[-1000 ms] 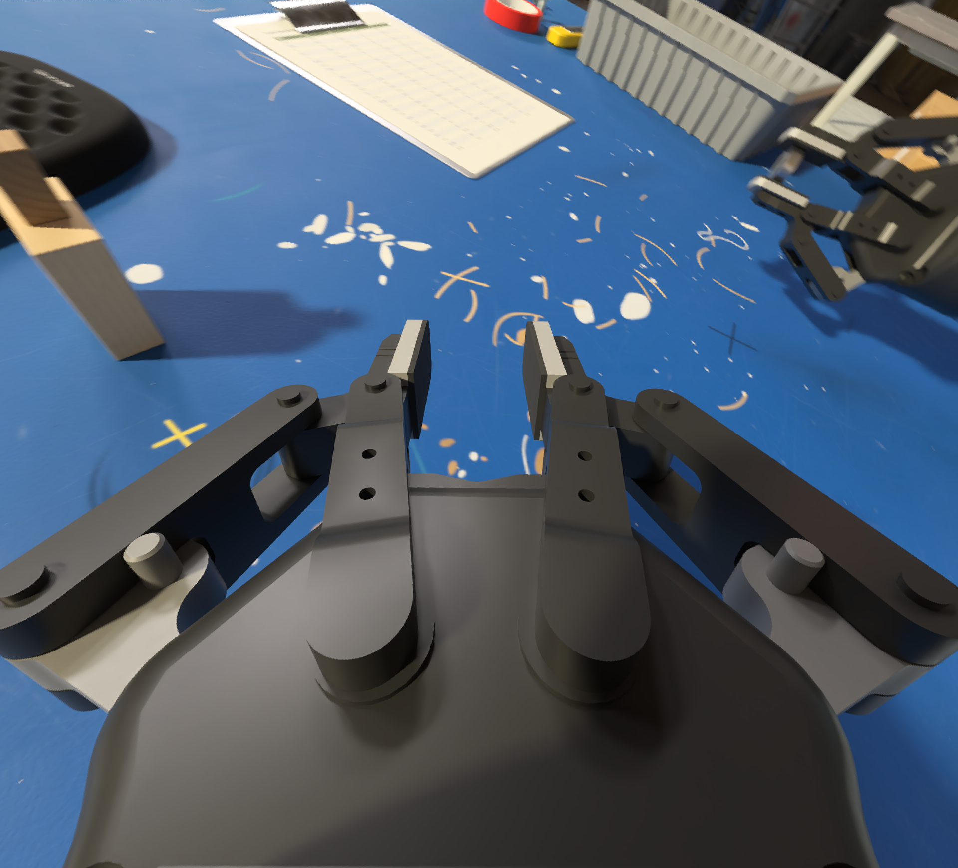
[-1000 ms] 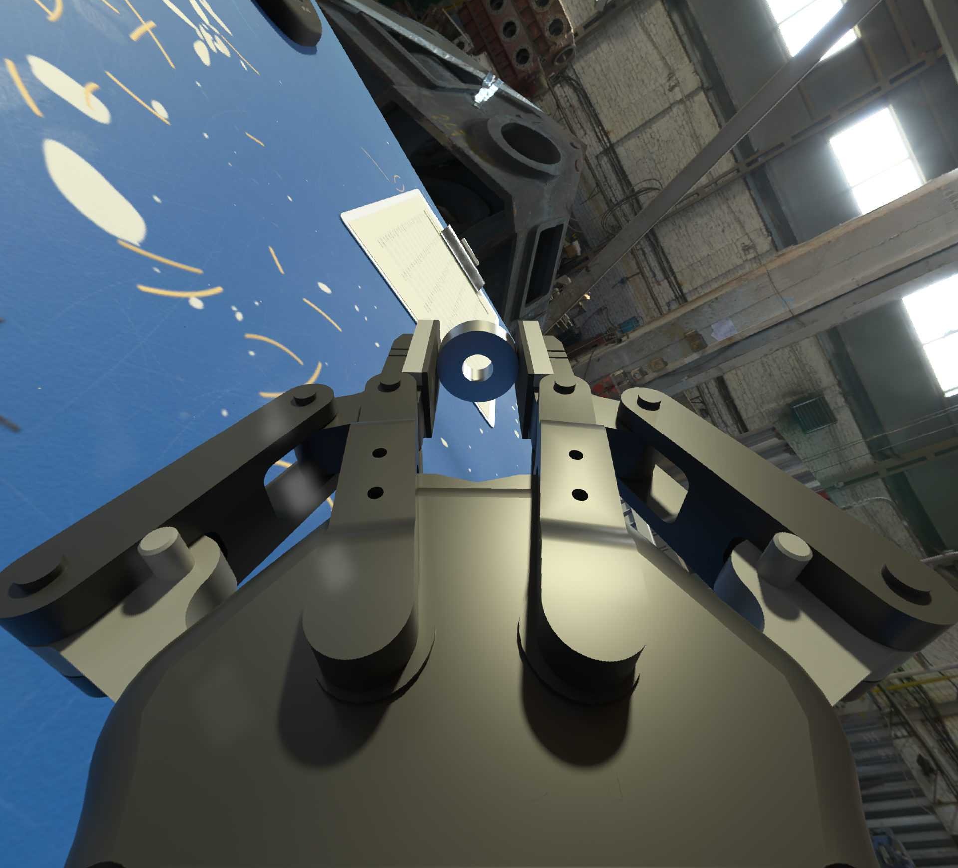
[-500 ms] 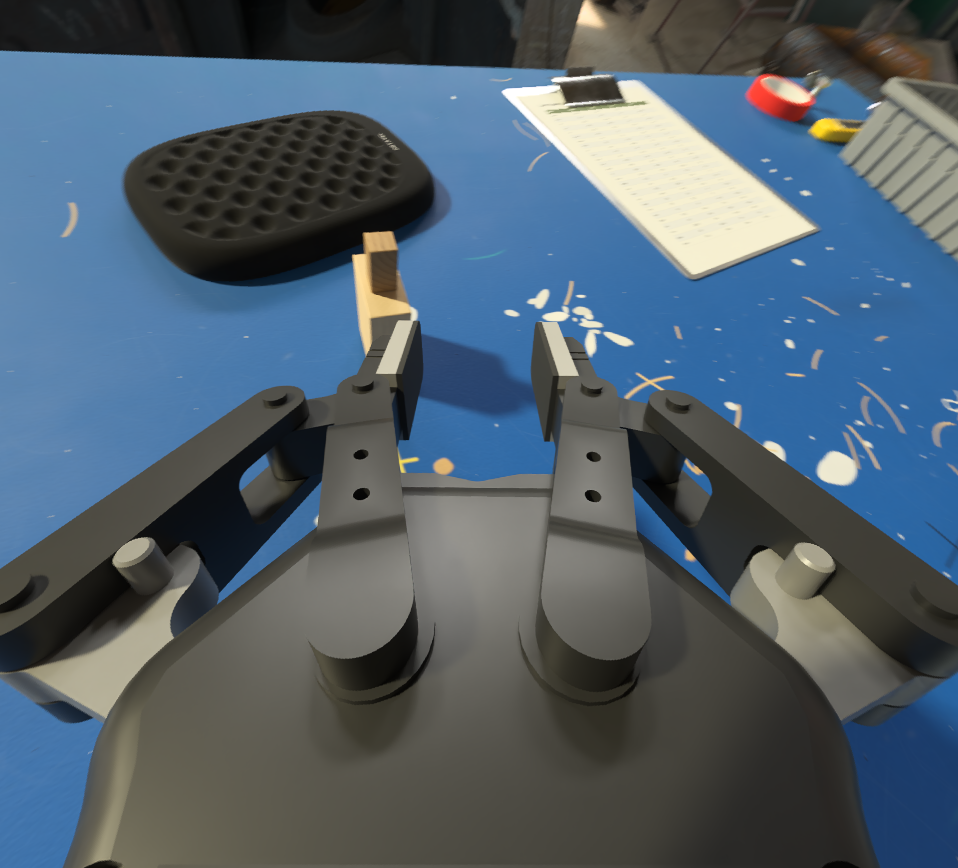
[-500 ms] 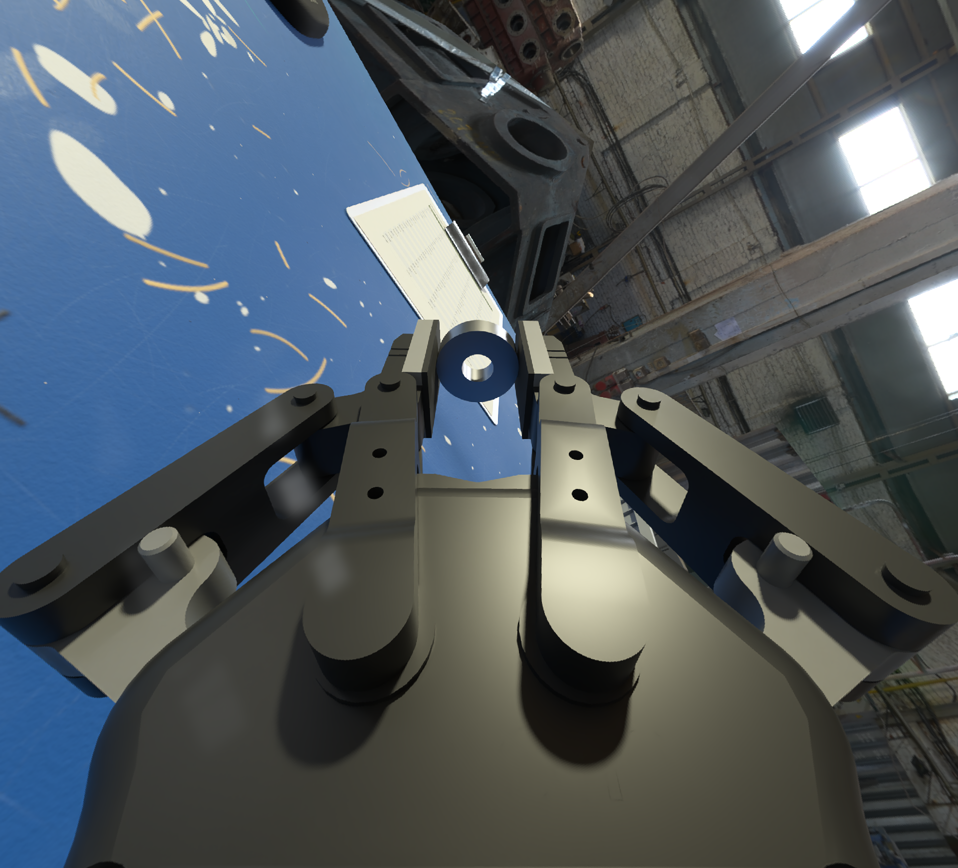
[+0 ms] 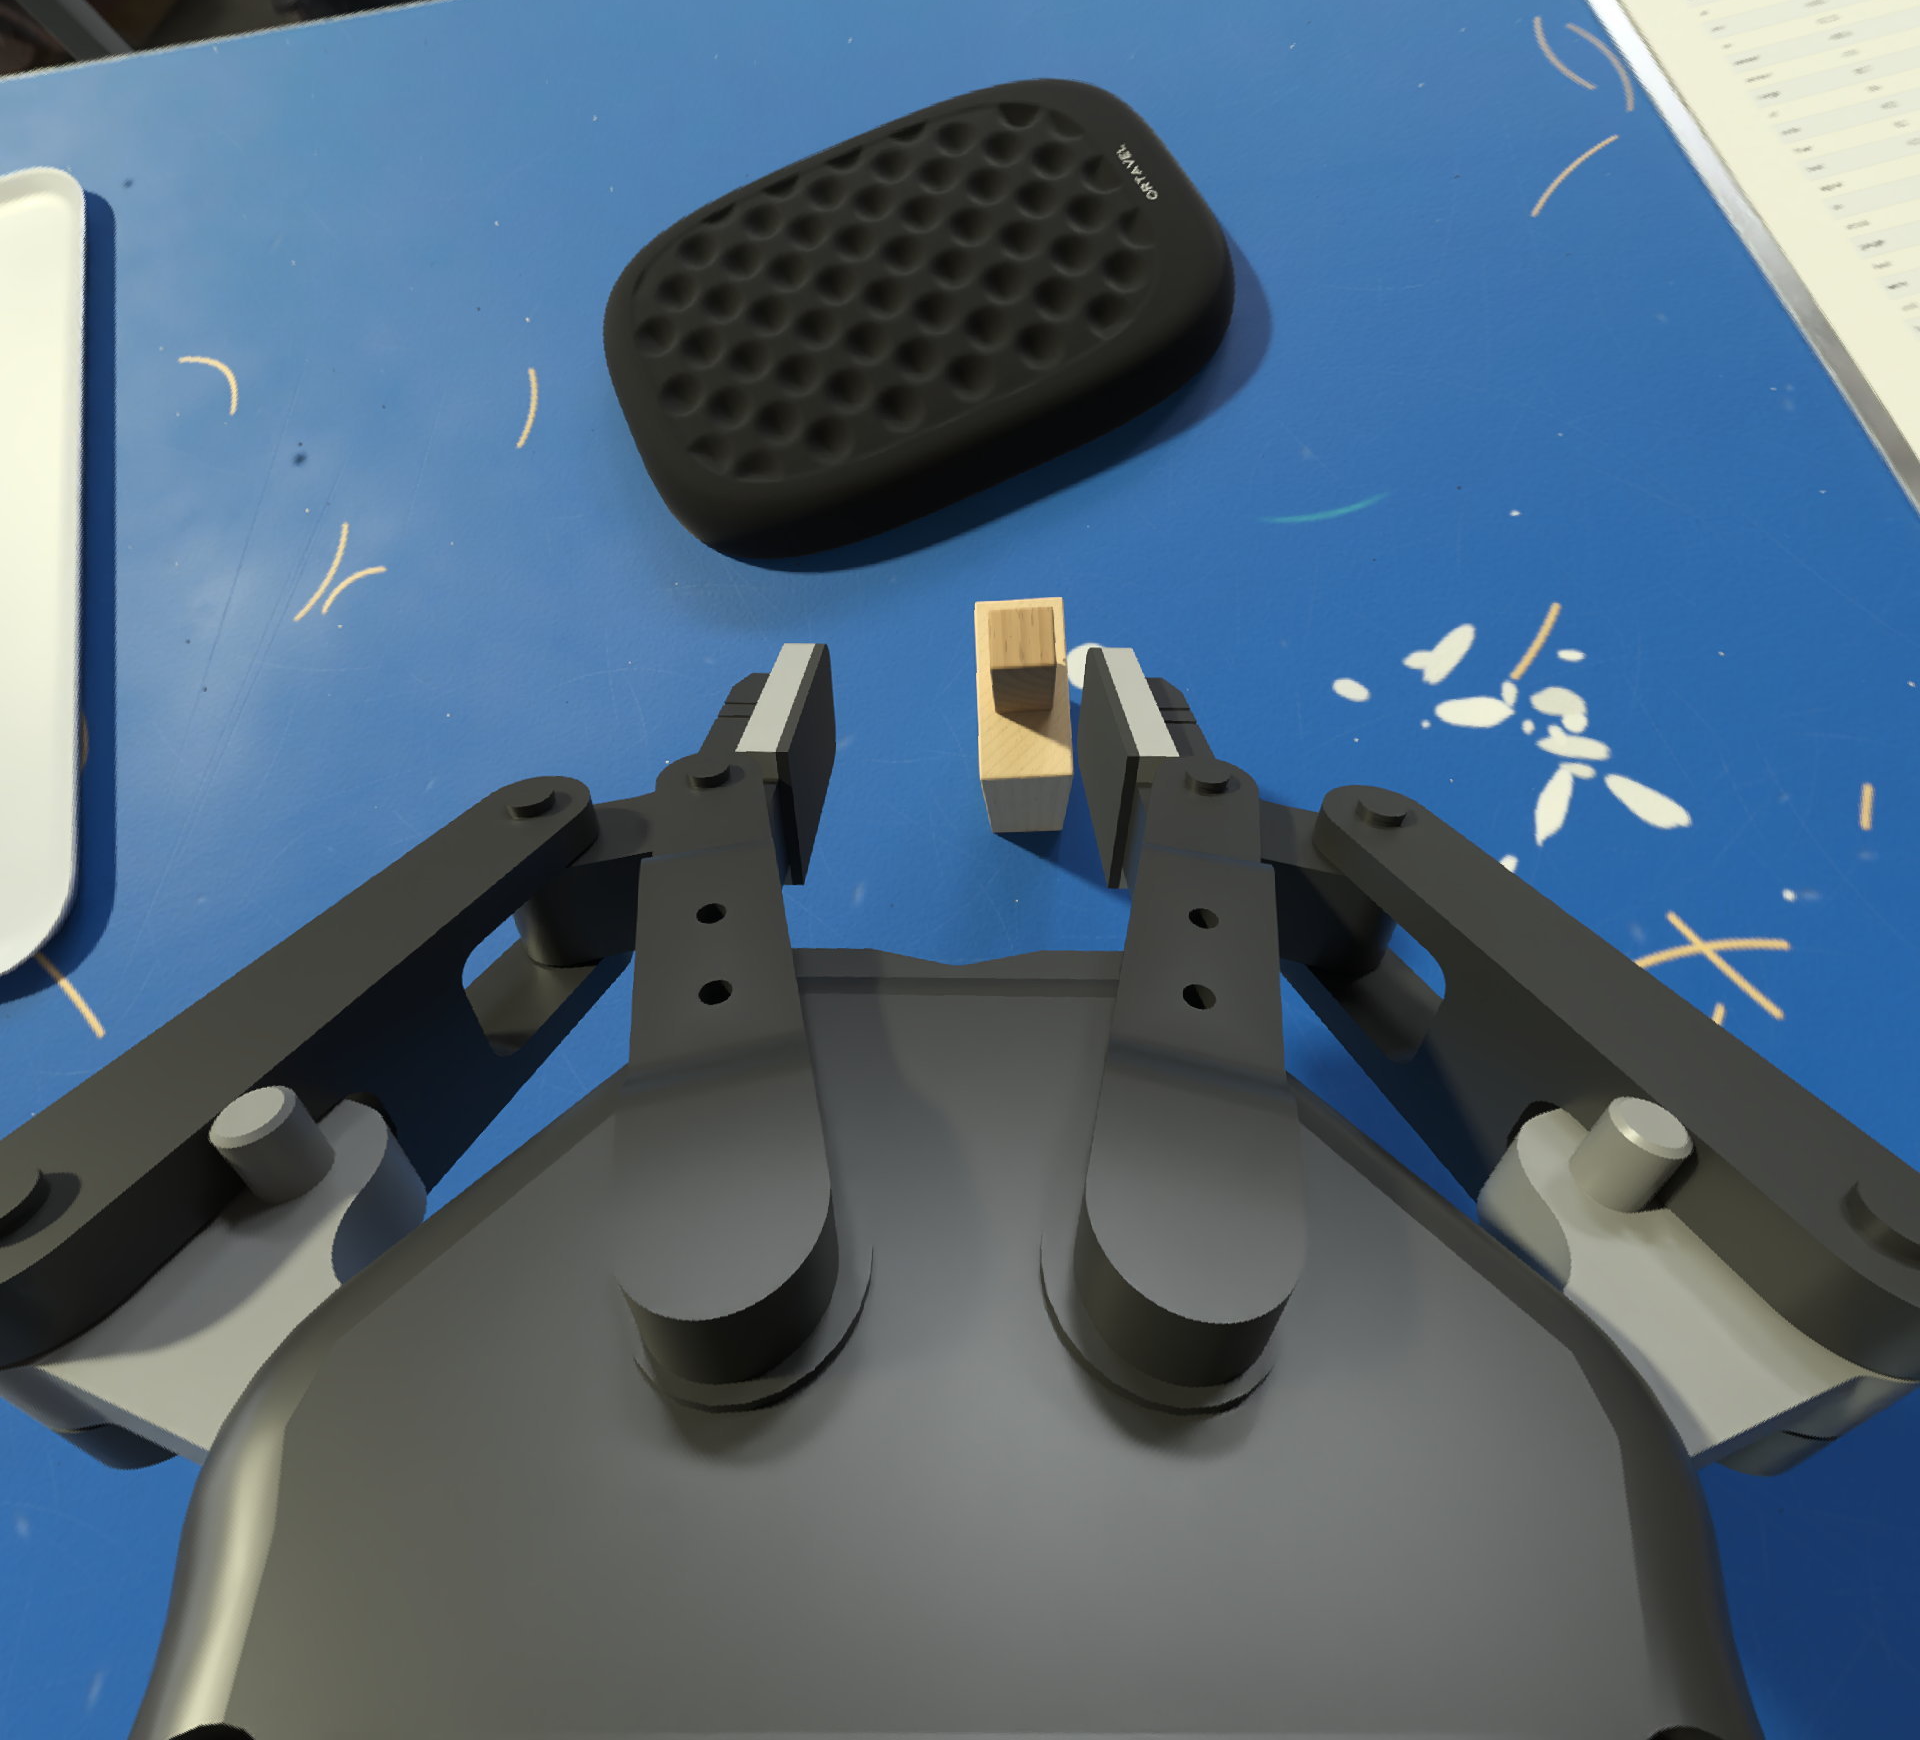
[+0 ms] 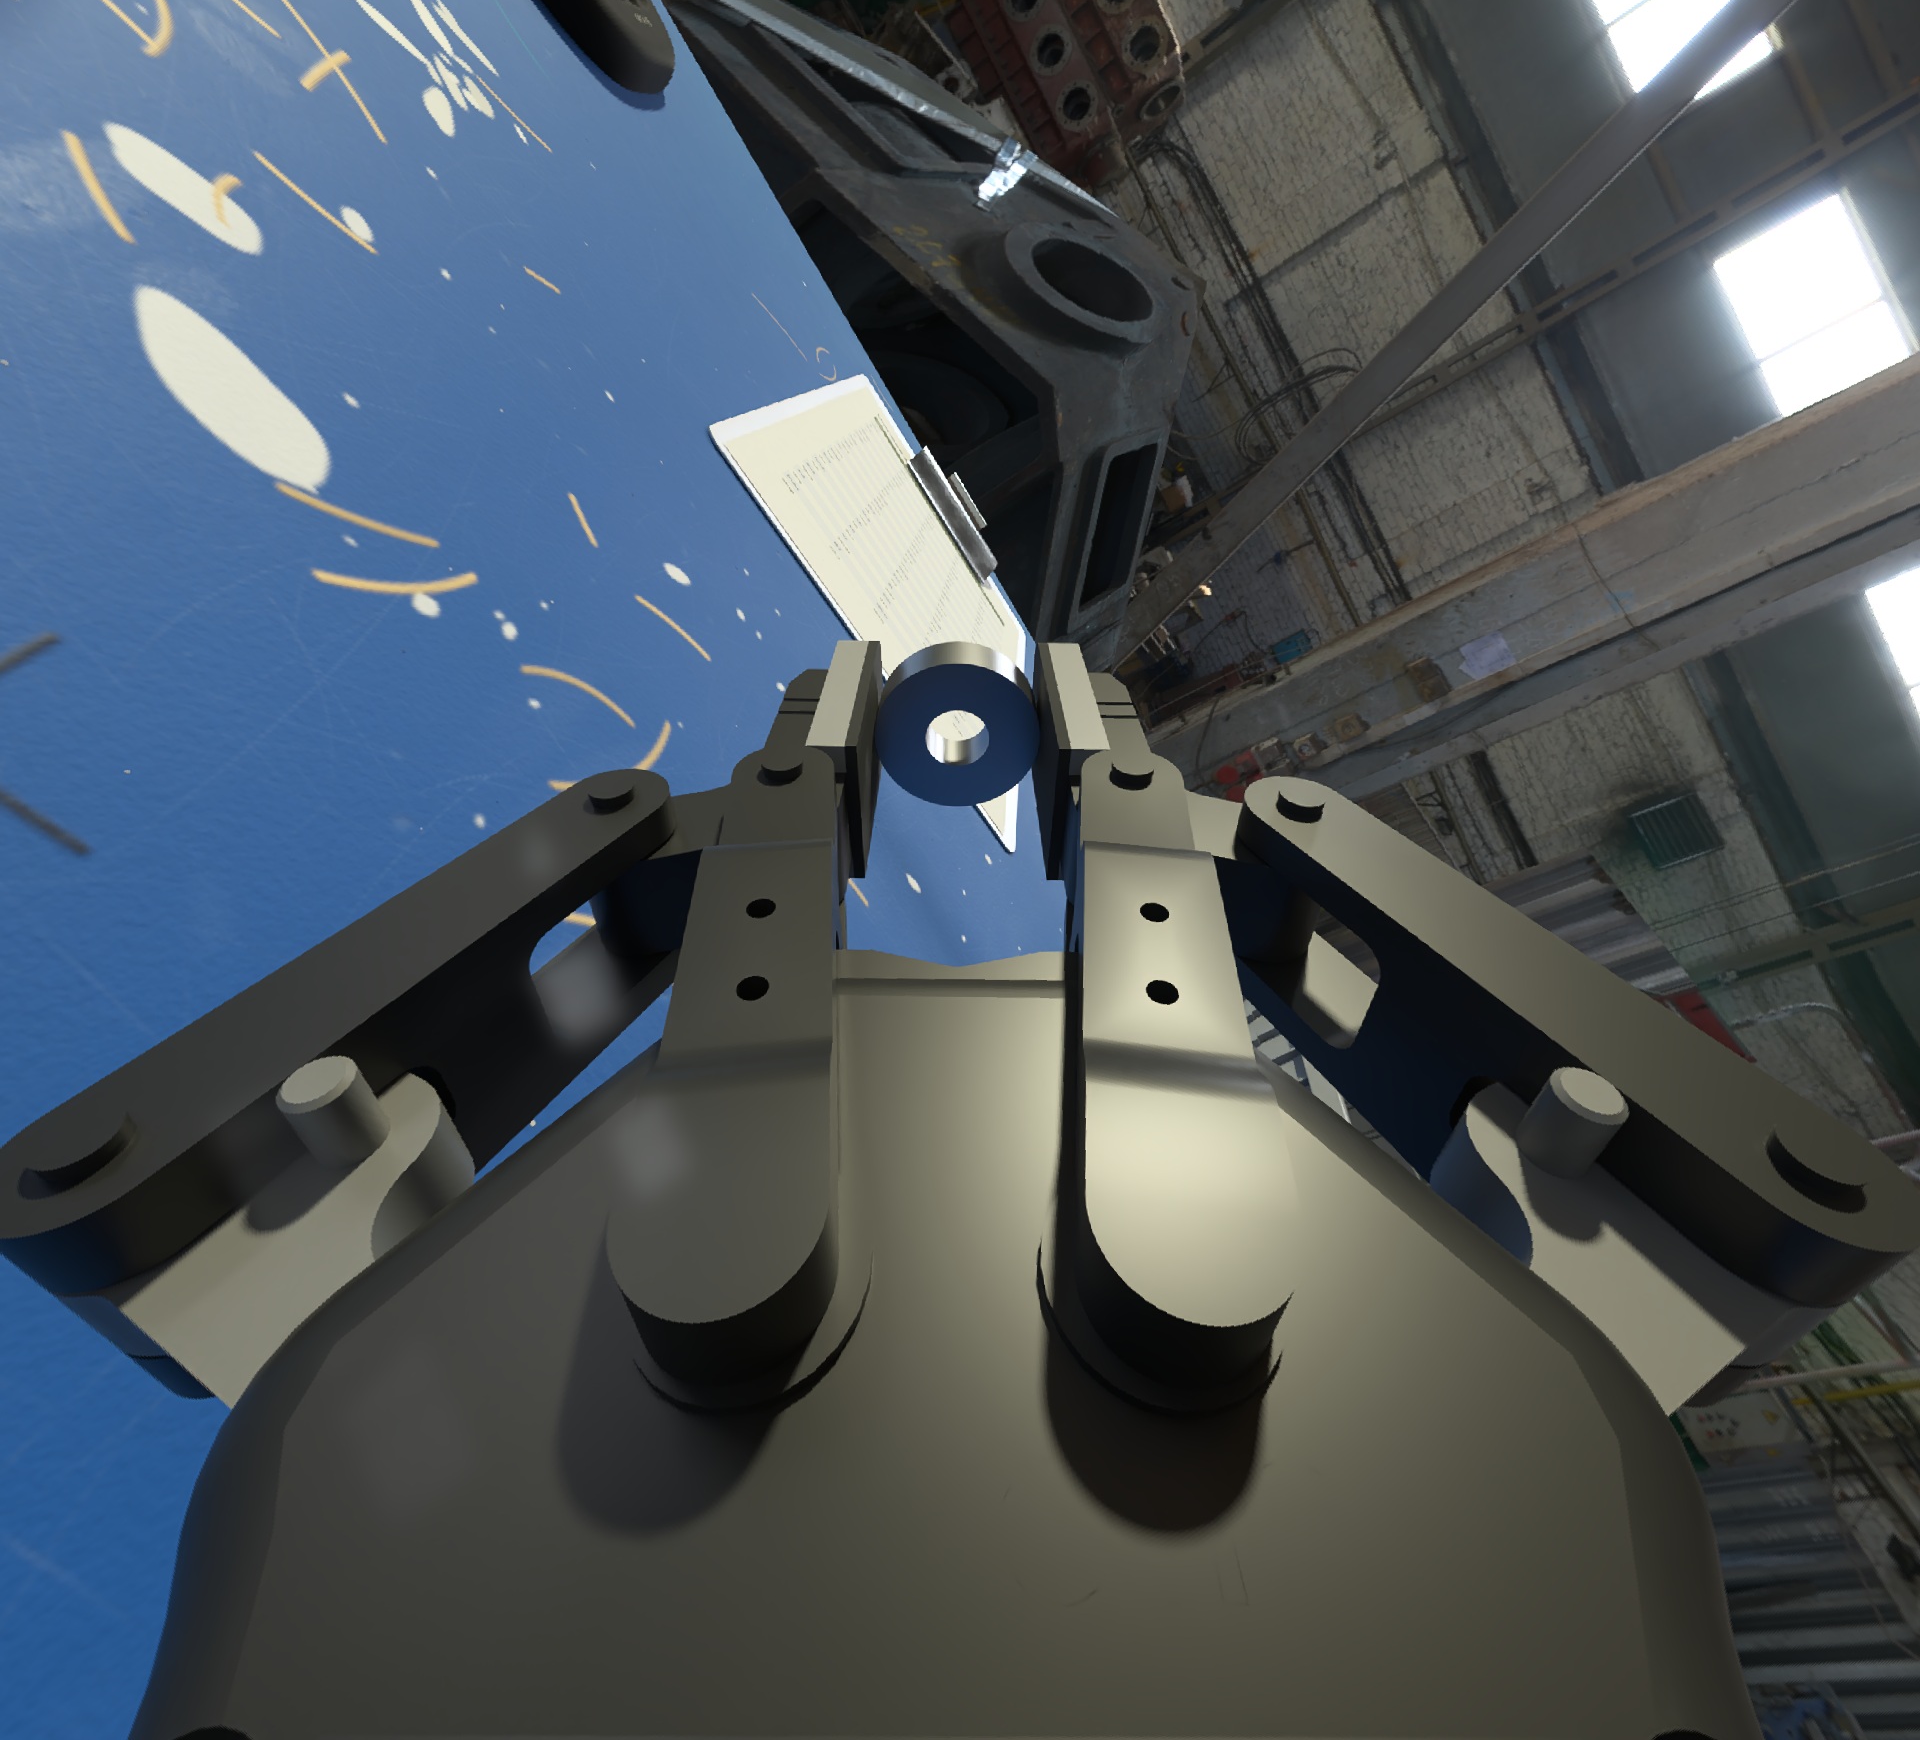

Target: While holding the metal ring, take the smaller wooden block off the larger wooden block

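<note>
Already the metal ring (image 6: pixel 958 740) sits pinched in the right pincer (image 6: pixel 958 734), lifted off the blue worktop (image 5: pixel 1455 443). The smaller wooden block (image 5: pixel 1021 656) remains atop the larger wooden block (image 5: pixel 1023 771), between the spread fingers of the left pincer (image 5: pixel 956 745), nearer its right finger; gripping and lifting remain.

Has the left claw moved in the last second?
Yes. The left claw swung left across the table and now brackets the wooden blocks, with the black dimpled pad just beyond; earlier the clipboard lay ahead.
</note>
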